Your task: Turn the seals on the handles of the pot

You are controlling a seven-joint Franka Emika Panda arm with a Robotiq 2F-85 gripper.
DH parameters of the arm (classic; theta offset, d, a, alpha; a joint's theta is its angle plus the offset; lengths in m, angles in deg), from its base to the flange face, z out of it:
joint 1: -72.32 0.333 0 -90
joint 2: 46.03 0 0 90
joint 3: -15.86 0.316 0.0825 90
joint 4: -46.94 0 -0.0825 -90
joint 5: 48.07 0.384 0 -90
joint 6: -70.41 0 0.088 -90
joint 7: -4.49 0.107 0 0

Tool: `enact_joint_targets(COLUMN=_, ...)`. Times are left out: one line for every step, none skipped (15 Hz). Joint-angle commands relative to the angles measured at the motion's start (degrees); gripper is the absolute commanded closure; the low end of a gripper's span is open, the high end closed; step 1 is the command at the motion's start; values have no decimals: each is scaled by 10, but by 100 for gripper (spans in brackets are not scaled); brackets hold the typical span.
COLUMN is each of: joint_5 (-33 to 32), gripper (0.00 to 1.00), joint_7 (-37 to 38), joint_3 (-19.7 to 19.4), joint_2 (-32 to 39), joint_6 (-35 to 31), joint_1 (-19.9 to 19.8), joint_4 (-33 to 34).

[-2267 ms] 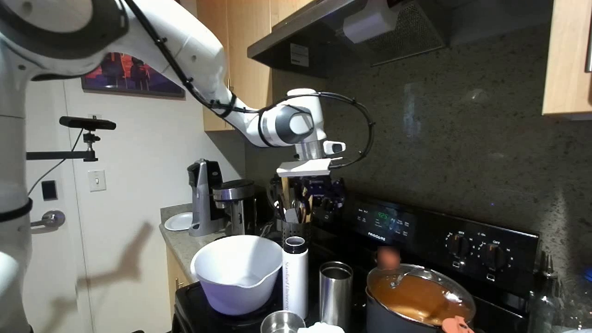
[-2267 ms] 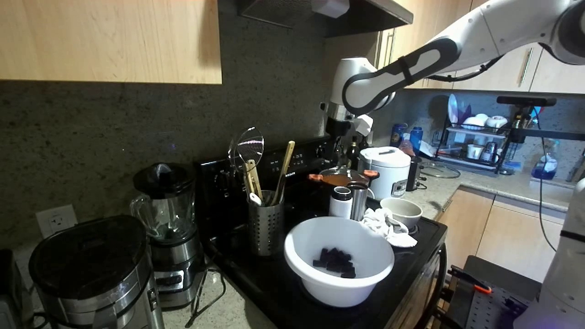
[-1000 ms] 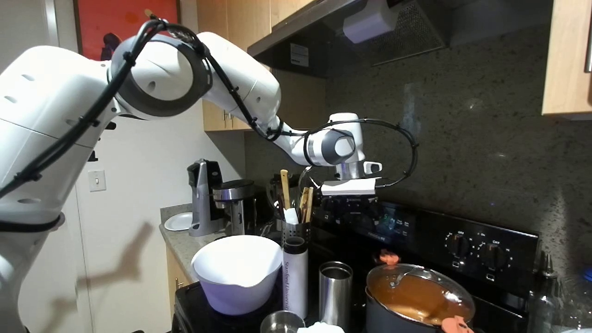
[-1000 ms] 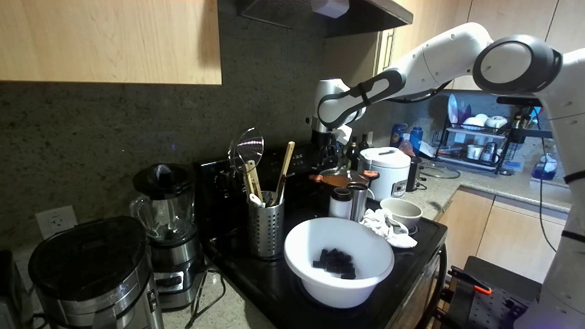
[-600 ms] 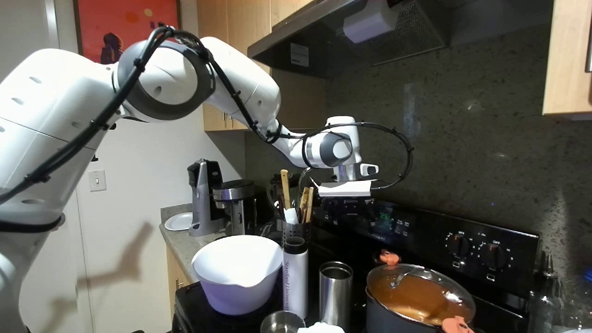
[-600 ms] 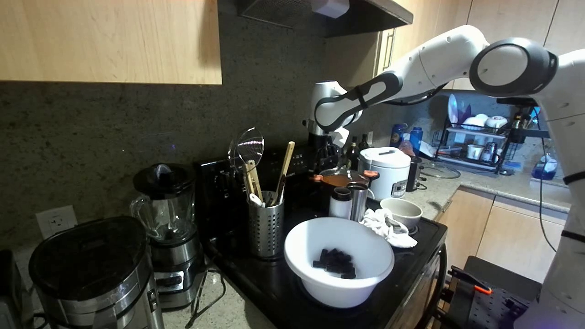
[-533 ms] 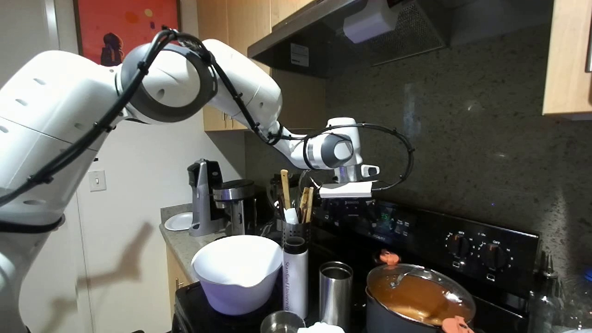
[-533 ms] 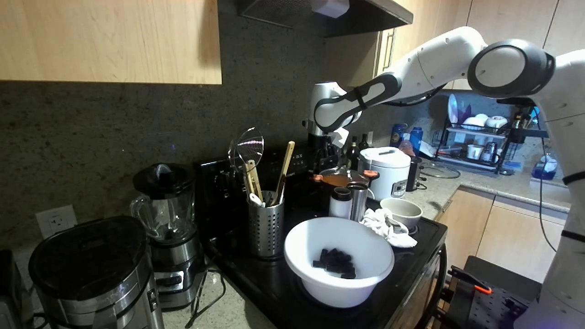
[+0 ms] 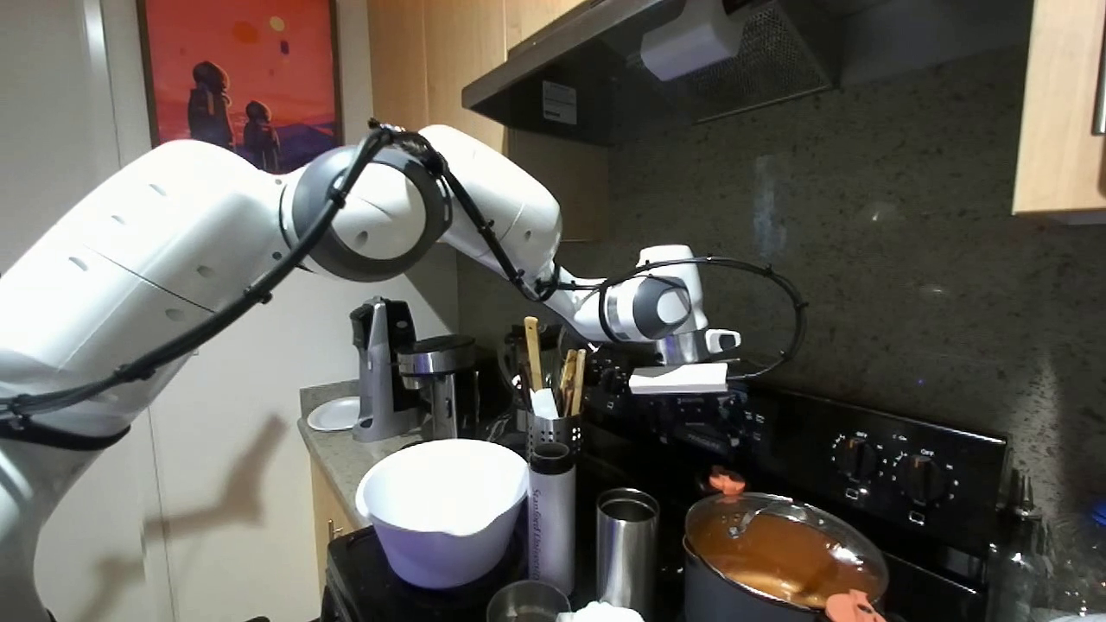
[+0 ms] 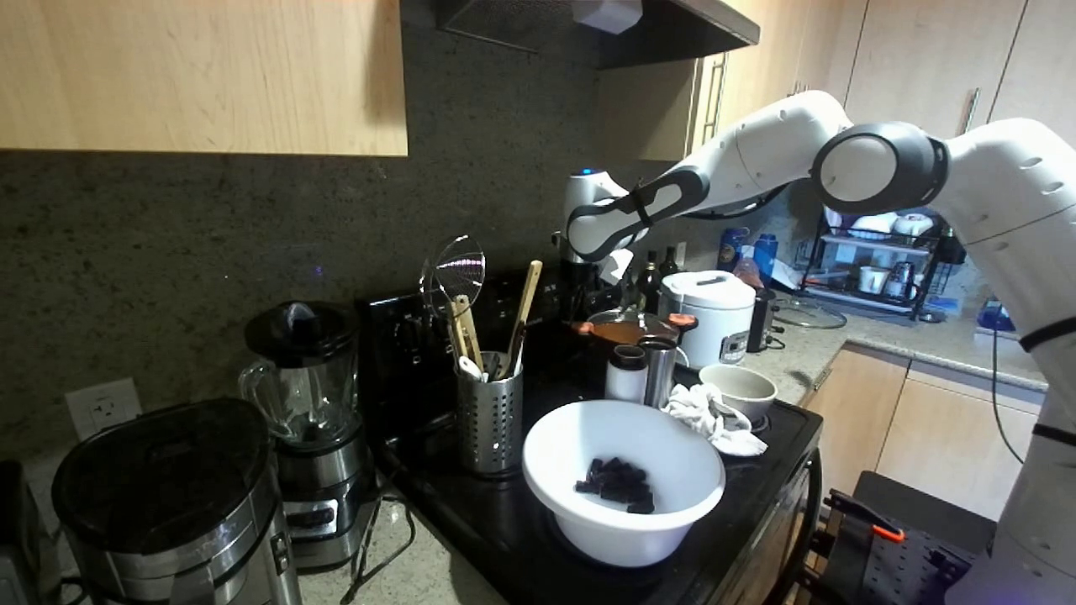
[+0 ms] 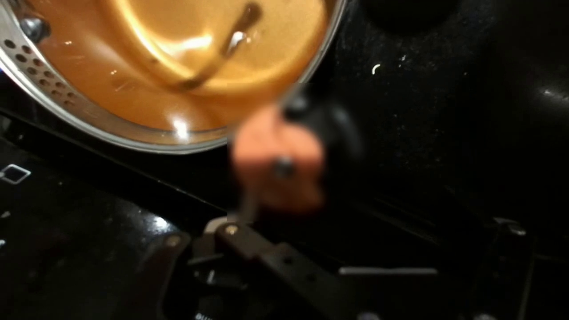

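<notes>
The dark grey pot stands on the stove with a clear metal-rimmed lid over its orange-brown inside. It also shows in the wrist view. Its two reddish-pink seals sit on opposite handles: a back seal and a front seal. In the wrist view one seal is blurred, on a black handle. My gripper is dark against the control panel, above and left of the back seal, apart from it. In the wrist view its fingers look spread, with nothing between them.
A steel tumbler, a white bottle and a white bowl stand left of the pot. A utensil holder is behind the bowl. The control panel rises behind the pot. A rice cooker stands beyond it.
My gripper has come down and nearer the pot: rightward in an exterior view, leftward and down in the opposite view. The arm has lowered and reached forward. The pot and seals have not moved.
</notes>
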Motion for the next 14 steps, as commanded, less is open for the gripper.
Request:
enact_joint_targets(joint_5=-6, gripper=0, joint_7=14, joint_3=-1, joint_2=45, joint_6=32, joint_1=-3, joint_4=82)
enact_joint_targets(joint_5=-4, gripper=0, joint_7=9, joint_3=0, joint_2=54, joint_6=42, joint_1=-6, joint_4=99)
enact_joint_targets(joint_5=-4, gripper=0, joint_7=5, joint_3=1, joint_2=60, joint_6=52, joint_1=-8, joint_4=113)
enact_joint_targets(joint_5=-3, gripper=0, joint_7=1, joint_3=2, joint_2=66, joint_6=63, joint_1=-9, joint_4=126)
enact_joint_targets(joint_5=-3, gripper=0, joint_7=-3, joint_3=2, joint_2=73, joint_6=76, joint_1=-11, joint_4=141)
enact_joint_targets(joint_5=-3, gripper=0, joint_7=-9, joint_3=3, joint_2=78, joint_6=88, joint_1=-14, joint_4=153)
enact_joint_targets(joint_5=-4, gripper=0, joint_7=-19, joint_3=3, joint_2=83, joint_6=105, joint_1=-17, joint_4=166)
enact_joint_targets(joint_5=-6, gripper=0, joint_7=-22, joint_3=2, joint_2=88, joint_6=115, joint_1=-18, joint_4=177)
enact_joint_targets(joint_5=-6, gripper=0, joint_7=-28, joint_3=2, joint_2=94, joint_6=129, joint_1=-21, joint_4=190)
enact_joint_targets(joint_5=-6, gripper=0, joint_7=-37, joint_3=3, joint_2=99, joint_6=140, joint_1=-24, joint_4=201)
enact_joint_targets(joint_5=-5, gripper=0, joint_7=-42, joint_3=3, joint_2=106, joint_6=148, joint_1=-26, joint_4=211)
enact_joint_targets(joint_5=-3, gripper=0, joint_7=-53, joint_3=6, joint_2=112, joint_6=154, joint_1=-30, joint_4=219)
enact_joint_targets(joint_5=-3, gripper=0, joint_7=-60, joint_3=7, joint_2=117, joint_6=159, joint_1=-32, joint_4=224)
enact_joint_targets(joint_5=-3, gripper=0, joint_7=-67, joint_3=7, joint_2=122, joint_6=165, joint_1=-33, joint_4=230)
